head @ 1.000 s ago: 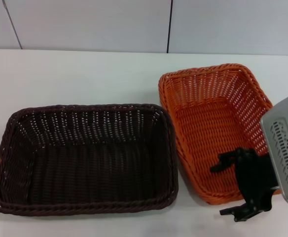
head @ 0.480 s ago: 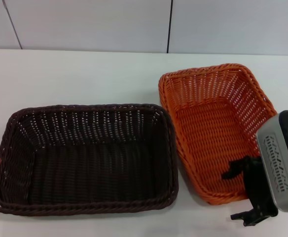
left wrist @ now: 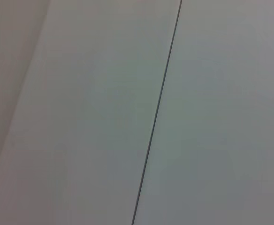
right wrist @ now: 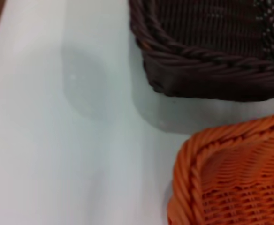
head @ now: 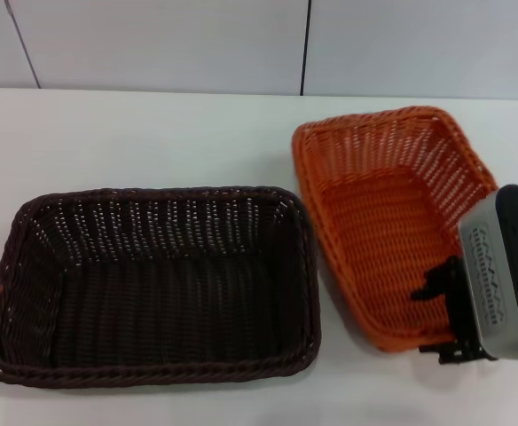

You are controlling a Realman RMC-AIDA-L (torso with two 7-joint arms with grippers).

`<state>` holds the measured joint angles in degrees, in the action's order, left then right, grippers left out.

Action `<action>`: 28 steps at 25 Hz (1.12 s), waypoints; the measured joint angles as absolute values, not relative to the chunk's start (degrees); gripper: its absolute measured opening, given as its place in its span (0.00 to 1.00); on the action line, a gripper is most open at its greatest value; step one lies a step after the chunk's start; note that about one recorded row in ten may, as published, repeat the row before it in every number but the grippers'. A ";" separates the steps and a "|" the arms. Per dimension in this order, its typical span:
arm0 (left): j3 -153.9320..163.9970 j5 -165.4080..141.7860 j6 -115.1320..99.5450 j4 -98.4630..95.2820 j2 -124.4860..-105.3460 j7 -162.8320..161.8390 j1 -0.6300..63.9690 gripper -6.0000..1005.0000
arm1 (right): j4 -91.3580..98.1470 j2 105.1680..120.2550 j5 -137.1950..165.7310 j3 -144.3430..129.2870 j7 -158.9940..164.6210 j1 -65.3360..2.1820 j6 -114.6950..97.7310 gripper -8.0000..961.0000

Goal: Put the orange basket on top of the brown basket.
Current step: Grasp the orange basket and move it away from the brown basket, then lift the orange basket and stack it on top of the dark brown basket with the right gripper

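Orange wicker fills the right side of the head view: the orange basket [head: 392, 222] sits on the white table [head: 153, 133], its long sides running slantwise and its far end looking tipped up a little. Just to its left lies the brown basket [head: 153, 284], flat on the table, long side facing the robot, with only a narrow strip of table between the 2 rims. Both baskets hold nothing.

At the near right corner of the orange basket is the right gripper [head: 445, 315], hanging from its grey and black wrist housing. 1 black finger reaches inside over the basket floor and the other sits outside below the rim, so the jaws straddle the near wall. They are still open and closing onto it, not yet holding the orange basket by that edge.

From the right wrist view, a corner of the orange basket [right wrist: 231, 173] shows close up, with a corner of the brown basket [right wrist: 207, 56] beyond it across a band of table [right wrist: 57, 140].

Left gripper is not seen anywhere; its wrist camera faces only a pale panelled wall [left wrist: 80, 112] with 1 dark seam.
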<state>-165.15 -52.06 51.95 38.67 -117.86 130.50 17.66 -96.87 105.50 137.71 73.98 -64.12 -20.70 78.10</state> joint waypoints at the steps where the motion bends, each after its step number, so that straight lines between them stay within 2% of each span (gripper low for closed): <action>1: -165.15 -52.06 51.95 38.67 -117.86 130.50 17.65 0.86 | -97.02 105.52 137.77 74.12 -64.11 -20.71 77.96 0.71; 4: -165.15 -52.03 52.01 38.67 -117.86 130.49 17.59 0.86 | -97.18 105.55 137.86 73.83 -64.10 -20.95 77.89 0.62; 14: -165.14 -51.81 52.53 38.74 -117.86 130.26 17.57 0.86 | -98.42 106.02 140.07 73.10 -64.06 -21.04 78.03 0.15; 28: -165.14 -51.76 52.74 38.75 -117.68 130.16 17.42 0.86 | -104.56 107.10 153.52 72.32 -61.51 -20.14 73.74 0.13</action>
<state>-165.14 -51.76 52.74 38.75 -117.68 130.16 17.42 -104.56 107.10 153.52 72.32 -61.50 -20.14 73.74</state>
